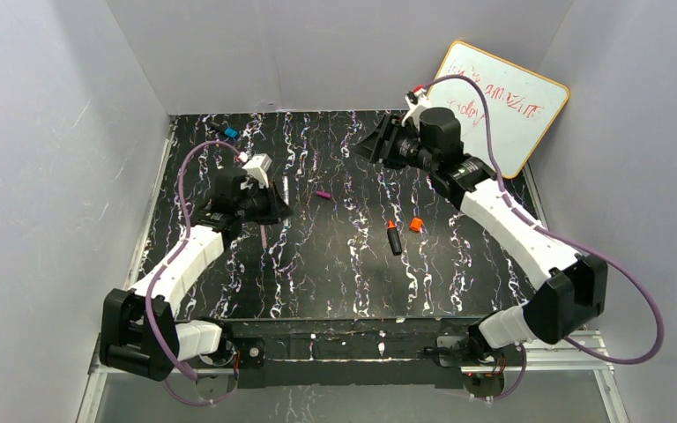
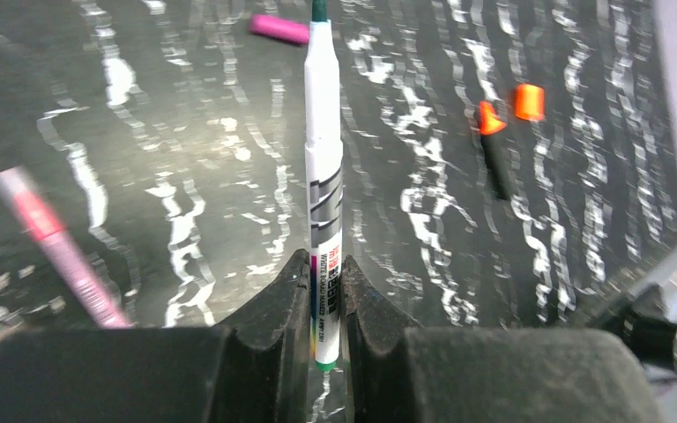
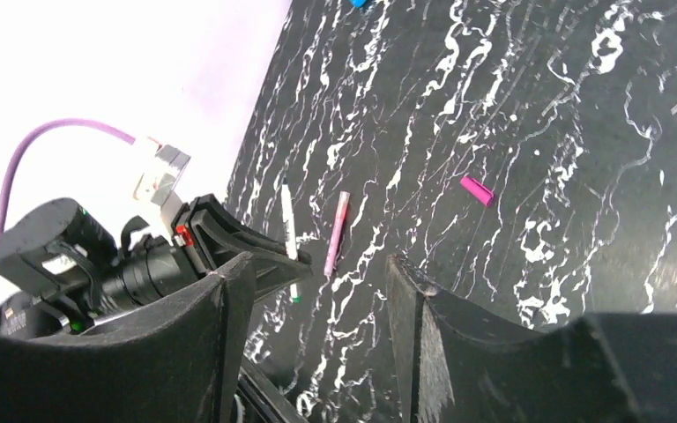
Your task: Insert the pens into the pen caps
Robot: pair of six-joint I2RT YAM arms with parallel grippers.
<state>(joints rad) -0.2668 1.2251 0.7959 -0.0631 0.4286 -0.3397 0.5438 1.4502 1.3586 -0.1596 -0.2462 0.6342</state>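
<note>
My left gripper (image 2: 324,282) is shut on the lower end of the slim white pen (image 2: 323,167), which points away from it low over the table; from above the gripper (image 1: 275,210) is at the left. The pink-purple pen (image 2: 57,247) lies just to its left. A magenta cap (image 1: 323,194) lies to the right of the white pen. The short black marker (image 1: 394,239) with an orange end lies mid-table beside the orange cap (image 1: 416,225). My right gripper (image 1: 360,148) hovers open at the back, holding nothing (image 3: 317,278).
A whiteboard (image 1: 502,101) with scribbles leans in the back right corner. A small black piece with a blue end (image 1: 227,132) lies at the back left. Grey walls close in the table on three sides.
</note>
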